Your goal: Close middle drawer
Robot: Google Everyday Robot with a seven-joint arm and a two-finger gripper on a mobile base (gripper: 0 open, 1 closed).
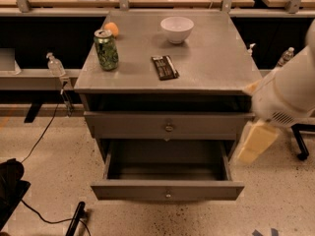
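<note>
The grey cabinet (167,77) has three drawers. The middle drawer (167,190) is pulled out toward me, with a deep empty box, a low flat front and a small round knob (168,194). Above it, the taller top drawer front (123,127) with a bigger knob (169,128) is pushed in. The lowest drawer is hidden under the open one. My gripper (256,141) is the beige end of the white arm (290,92). It hangs just right of the cabinet, higher than the open drawer and apart from it.
On the cabinet top stand a green can (106,49), an orange (112,29), a white bowl (177,29) and a dark snack bar (165,67). A bottle (55,65) and cables are on the left. A chair base (300,144) is on the right, and a dark object (10,188) lies on the floor at lower left.
</note>
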